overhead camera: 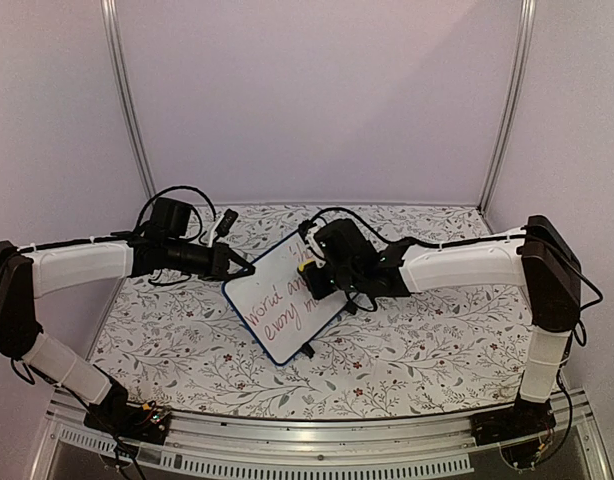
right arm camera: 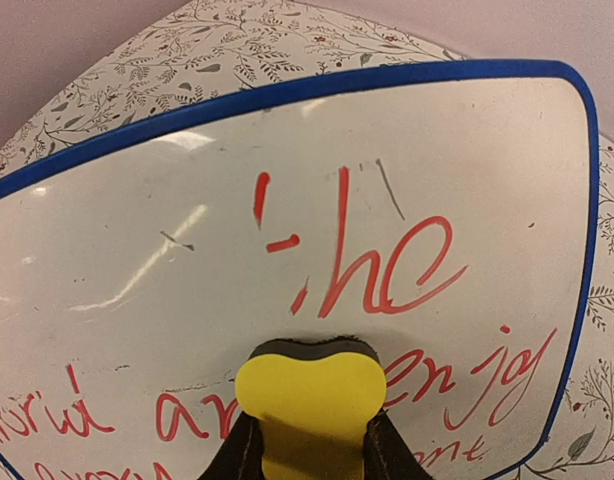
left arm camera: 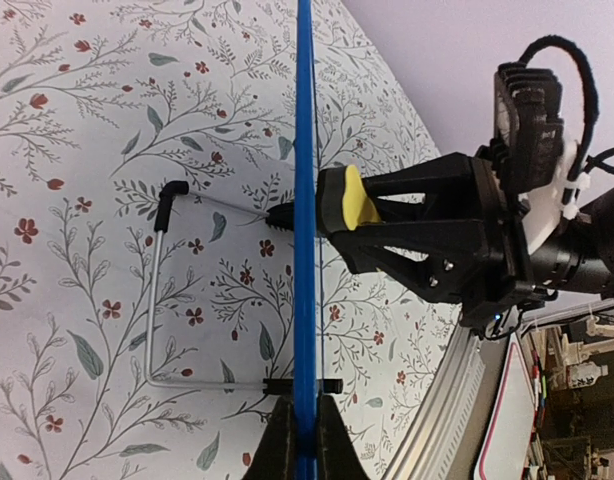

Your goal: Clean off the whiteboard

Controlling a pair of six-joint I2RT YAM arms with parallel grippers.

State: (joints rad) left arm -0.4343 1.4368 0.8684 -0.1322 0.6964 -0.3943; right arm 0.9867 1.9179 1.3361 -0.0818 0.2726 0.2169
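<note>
The whiteboard [overhead camera: 282, 295], white with a blue frame and red handwriting, stands tilted up on edge at the table's middle. My left gripper [overhead camera: 237, 268] is shut on its blue edge [left arm camera: 305, 300], seen edge-on in the left wrist view. My right gripper [overhead camera: 315, 283] is shut on a yellow eraser [right arm camera: 309, 405] whose dark felt face presses on the board's written face [right arm camera: 287, 200], just below the red word "the". The eraser also shows in the left wrist view [left arm camera: 349, 197], touching the board. Part of the top line is wiped, with faint marks left.
The board's wire stand [left arm camera: 162, 300] with black tips juts out behind it over the floral tablecloth [overhead camera: 417, 340]. Lilac walls and metal posts [overhead camera: 127, 100] enclose the back. A metal rail [overhead camera: 317, 440] runs along the near edge.
</note>
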